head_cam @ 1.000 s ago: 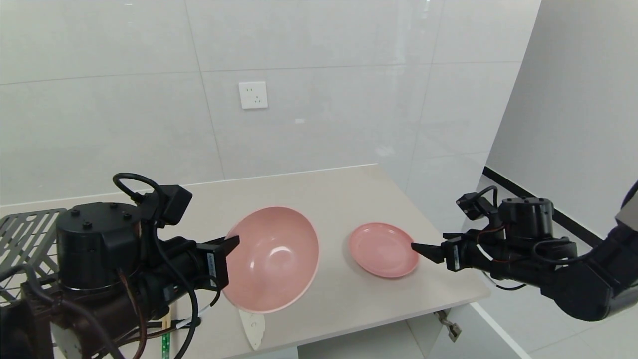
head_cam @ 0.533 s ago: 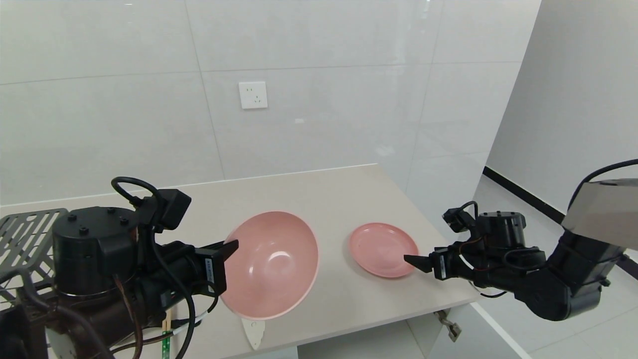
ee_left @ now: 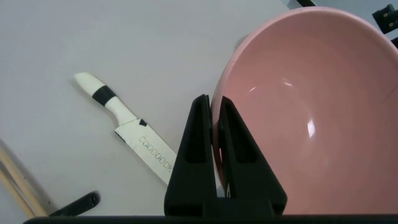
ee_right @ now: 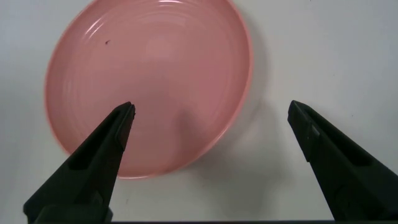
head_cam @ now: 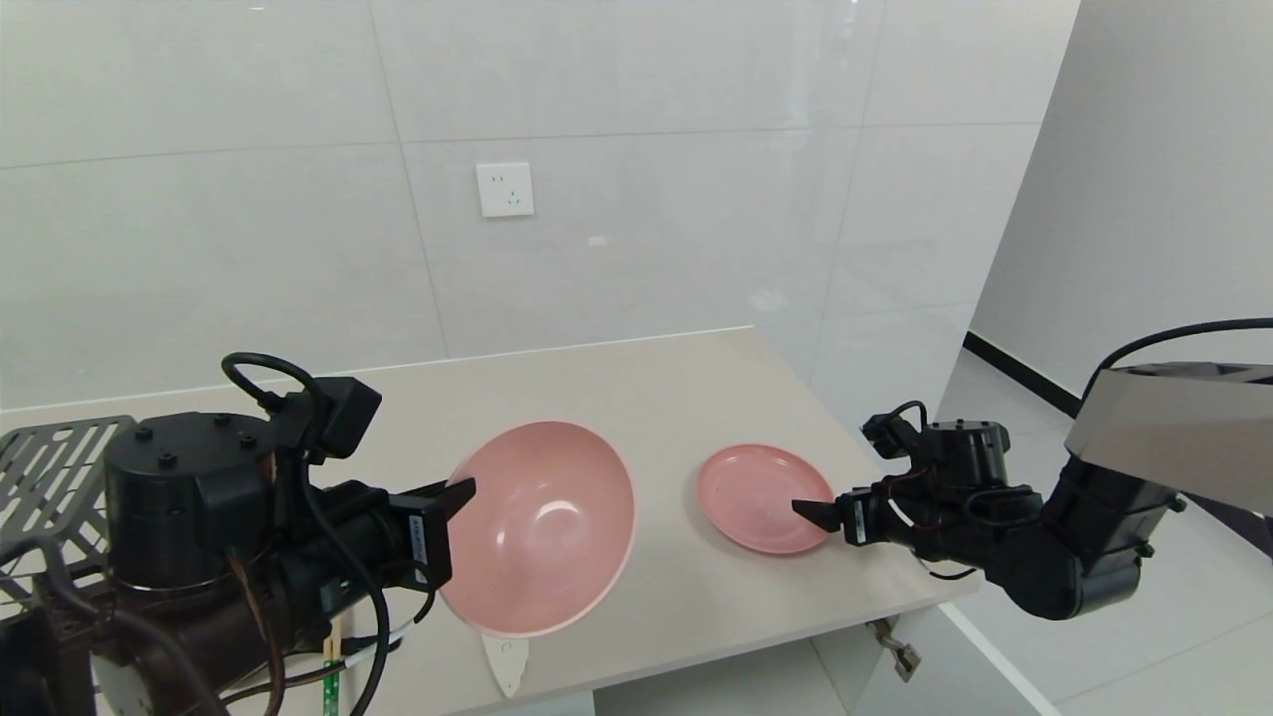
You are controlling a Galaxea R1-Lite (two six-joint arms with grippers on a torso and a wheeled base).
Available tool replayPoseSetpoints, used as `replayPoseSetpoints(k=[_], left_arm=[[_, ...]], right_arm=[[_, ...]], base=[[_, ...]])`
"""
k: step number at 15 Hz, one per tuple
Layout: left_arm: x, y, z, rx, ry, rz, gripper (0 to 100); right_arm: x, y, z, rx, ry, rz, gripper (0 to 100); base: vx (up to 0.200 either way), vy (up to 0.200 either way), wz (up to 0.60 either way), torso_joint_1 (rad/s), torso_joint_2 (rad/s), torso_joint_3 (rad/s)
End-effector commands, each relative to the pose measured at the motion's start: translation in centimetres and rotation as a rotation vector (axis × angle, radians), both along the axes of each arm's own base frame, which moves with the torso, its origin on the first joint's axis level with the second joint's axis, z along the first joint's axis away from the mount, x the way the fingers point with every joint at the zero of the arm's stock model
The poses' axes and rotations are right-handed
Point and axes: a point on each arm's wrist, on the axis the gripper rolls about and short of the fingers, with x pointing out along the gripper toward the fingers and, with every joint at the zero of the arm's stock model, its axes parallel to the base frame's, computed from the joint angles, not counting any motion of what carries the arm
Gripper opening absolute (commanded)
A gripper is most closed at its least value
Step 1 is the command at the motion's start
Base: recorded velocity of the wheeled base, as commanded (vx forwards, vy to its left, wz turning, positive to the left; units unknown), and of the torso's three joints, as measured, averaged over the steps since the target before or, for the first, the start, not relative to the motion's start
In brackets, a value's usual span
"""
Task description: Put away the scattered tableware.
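Note:
A large pink bowl hangs tilted above the table's front, its opening facing up and to the front. My left gripper is shut on the bowl's left rim; in the left wrist view the fingers clamp the rim of the bowl. To the right, a small pink plate lies flat on the table. My right gripper sits low at the plate's right edge. It is open in the right wrist view, with the gripper straddling the near part of the plate.
A white knife lies on the table under the bowl, its tip near the front edge. Chopsticks lie beside it. A dark wire rack stands at the far left. The table's right edge runs beneath my right wrist.
My right arm has moved left, bringing its open fingers to the plate's right rim. The bowl in my left gripper sank slightly, then stayed still.

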Motion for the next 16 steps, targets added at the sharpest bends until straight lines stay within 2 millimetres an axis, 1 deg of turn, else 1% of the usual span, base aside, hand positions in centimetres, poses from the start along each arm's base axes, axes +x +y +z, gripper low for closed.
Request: replayPoseSetpoints(k=[1, 4, 8, 9, 13, 15, 16], left_arm=[[0.0, 0.0, -0.1, 0.002, 0.003, -0.001, 0], [0.0, -0.1, -0.1, 0.001, 0.002, -0.001, 0], [0.0, 0.0, -0.1, 0.001, 0.000, 0.001, 0], [0.0, 0.0, -0.1, 0.001, 0.000, 0.001, 0], [-0.2, 0.1, -0.4, 0.008, 0.009, -0.003, 0], [-0.5, 0.3, -0.7, 0.016, 0.022, -0.001, 0], [-0.6, 0.3, -0.6, 0.012, 0.017, -0.003, 0]], right_arm=[[0.1, 0.5, -0.4, -0.001, 0.005, 0.013, 100], [-0.1, 1.2, -0.4, -0.014, 0.002, 0.019, 100], [-0.1, 1.3, -1.0, -0.020, 0.016, 0.017, 100], [-0.1, 1.3, -1.0, -0.020, 0.016, 0.017, 0], [-0.4, 1.1, -1.6, -0.047, 0.042, -0.010, 0], [-0.4, 1.1, -1.5, -0.048, 0.038, -0.014, 0], [-0.2, 1.0, -1.0, -0.047, 0.018, -0.022, 0]], base=[[0.000, 0.000, 0.00, 0.000, 0.00, 0.000], [0.000, 0.000, 0.00, 0.000, 0.00, 0.000], [0.000, 0.000, 0.00, 0.000, 0.00, 0.000], [0.000, 0.000, 0.00, 0.000, 0.00, 0.000], [0.000, 0.000, 0.00, 0.000, 0.00, 0.000], [0.000, 0.000, 0.00, 0.000, 0.00, 0.000], [0.000, 0.000, 0.00, 0.000, 0.00, 0.000]])
